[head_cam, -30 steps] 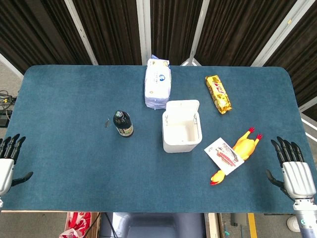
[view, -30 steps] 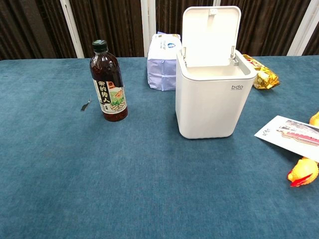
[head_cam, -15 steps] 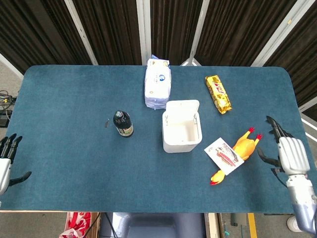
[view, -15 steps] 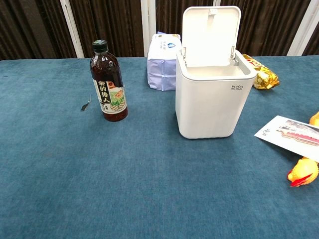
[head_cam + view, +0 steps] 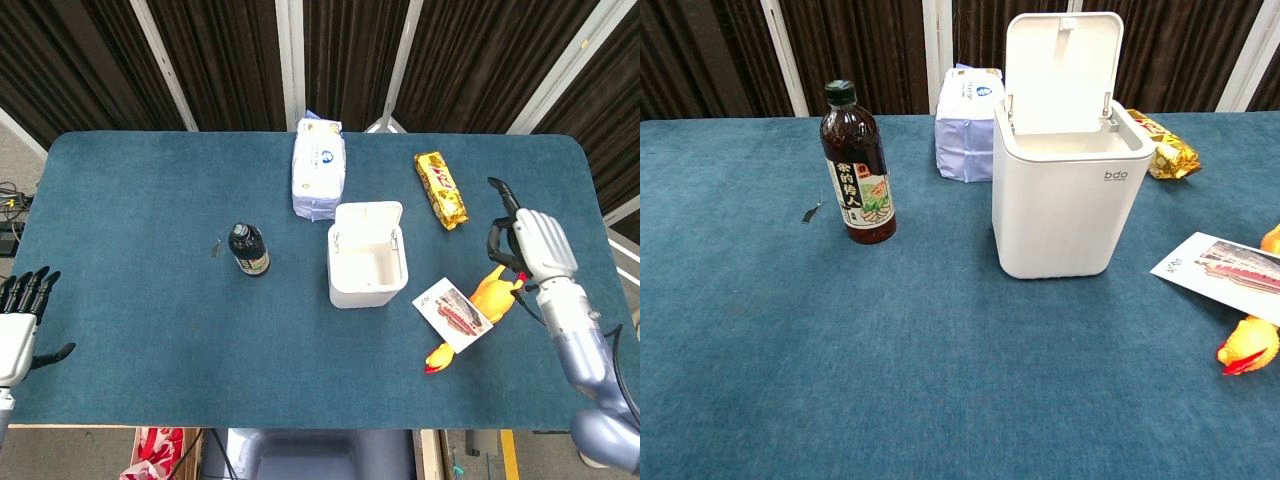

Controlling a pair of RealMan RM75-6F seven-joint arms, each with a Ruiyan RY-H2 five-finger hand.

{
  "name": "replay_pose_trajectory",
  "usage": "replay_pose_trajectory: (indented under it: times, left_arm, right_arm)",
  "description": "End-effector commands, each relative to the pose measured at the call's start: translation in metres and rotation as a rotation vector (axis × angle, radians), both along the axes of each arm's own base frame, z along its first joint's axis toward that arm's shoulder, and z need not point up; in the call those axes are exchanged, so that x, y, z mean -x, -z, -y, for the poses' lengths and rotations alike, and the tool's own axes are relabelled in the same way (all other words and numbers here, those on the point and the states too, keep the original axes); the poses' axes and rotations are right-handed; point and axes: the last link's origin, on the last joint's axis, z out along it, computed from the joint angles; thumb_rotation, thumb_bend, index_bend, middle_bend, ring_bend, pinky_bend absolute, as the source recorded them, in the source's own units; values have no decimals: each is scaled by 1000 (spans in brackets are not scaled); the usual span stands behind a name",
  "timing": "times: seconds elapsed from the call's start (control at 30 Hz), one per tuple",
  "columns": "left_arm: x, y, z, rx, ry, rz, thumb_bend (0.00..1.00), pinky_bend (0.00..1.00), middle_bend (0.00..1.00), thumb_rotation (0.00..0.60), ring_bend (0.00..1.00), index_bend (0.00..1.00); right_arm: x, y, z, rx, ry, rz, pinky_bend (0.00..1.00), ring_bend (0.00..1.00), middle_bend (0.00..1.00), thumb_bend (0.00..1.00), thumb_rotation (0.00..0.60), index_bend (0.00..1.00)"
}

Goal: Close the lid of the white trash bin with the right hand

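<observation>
The white trash bin stands mid-table with its lid swung up and back, upright over the rear rim. My right hand is raised over the table's right side, above the rubber chicken, well to the right of the bin, holding nothing with its index finger out and the other fingers curled in. My left hand hangs off the table's near left edge, fingers spread and empty. The chest view shows neither hand.
A dark sauce bottle stands left of the bin. A tissue pack lies behind it, and a gold snack bar to the back right. A yellow rubber chicken and a card lie right of the bin.
My right hand has risen from the near right edge and moved forward and inward over the table, toward the bin. The left hand shifted only slightly. The bin and lid have not moved.
</observation>
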Motion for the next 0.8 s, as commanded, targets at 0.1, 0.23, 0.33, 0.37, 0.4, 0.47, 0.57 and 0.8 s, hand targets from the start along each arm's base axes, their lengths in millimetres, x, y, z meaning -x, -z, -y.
replay_pose_trajectory:
  times: [0.1,0.23,0.33,0.37,0.4,0.47,0.57,0.8]
  left_arm:
    - [3,-1,-3,5,-14,-1,0,0,0,600,0,0]
    - [4,-2,-3,2,-17,1,0,0,0,600,0,0]
    - [4,-2,-3,4,-15,2,0,0,0,600,0,0]
    - [4,-2,-3,6,-15,3,0,0,0,600,0,0]
    - [4,-2,-3,8,-15,5,0,0,0,600,0,0]
    - [4,-2,-3,10,-16,9,0,0,0,600,0,0]
    - [5,-3,-4,10,-23,19,0,0,0,600,0,0]
    - [5,-3,-3,15,-23,23,0,0,0,600,0,0]
  right_arm:
    - [-38,9,21,-110,-5,34,830,873,739,763,600,0]
    - [-51,19,29,-158,5,45,829,876,743,765,600,4]
    - [-60,28,34,-182,8,42,829,877,743,766,600,40]
    - [-64,31,36,-189,8,43,829,877,744,767,600,59]
    - [-66,33,37,-193,10,42,829,878,744,768,600,77]
    - [-71,37,39,-201,10,40,830,878,744,770,600,111]
    - [-84,47,42,-222,0,31,830,878,744,772,600,159]
    - [-93,57,35,-260,11,20,830,878,744,777,600,255]
